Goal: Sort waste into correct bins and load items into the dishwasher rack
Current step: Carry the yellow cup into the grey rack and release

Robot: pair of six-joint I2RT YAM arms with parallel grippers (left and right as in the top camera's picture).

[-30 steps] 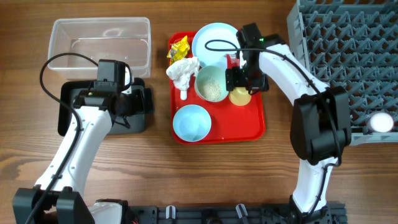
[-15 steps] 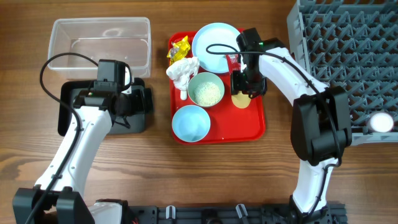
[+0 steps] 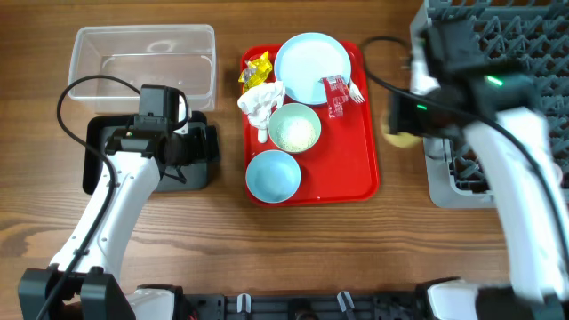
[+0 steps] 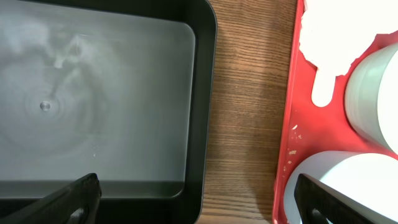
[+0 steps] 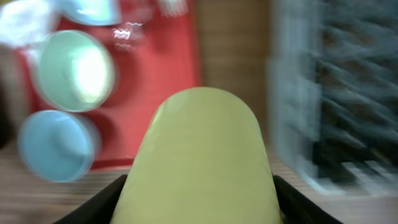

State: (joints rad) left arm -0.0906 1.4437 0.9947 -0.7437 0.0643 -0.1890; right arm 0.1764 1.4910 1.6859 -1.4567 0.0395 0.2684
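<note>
Rice-like grains (image 3: 296, 135) lie in one pale bowl (image 3: 294, 108).

Bare wooden table (image 4: 249, 124) separates the shallow black tub (image 4: 200, 93) from the flat red tray (image 3: 360, 169). A yellow cup (image 5: 202, 155) is held in the air by my right gripper above the gap between tray and grey pegged plastic rack (image 3: 547, 31).

Red tray (image 3: 356, 169): flat on the table (image 3: 293, 258), near its middle, long side running front to back. Table: brown wood, grain running left to right.
</note>
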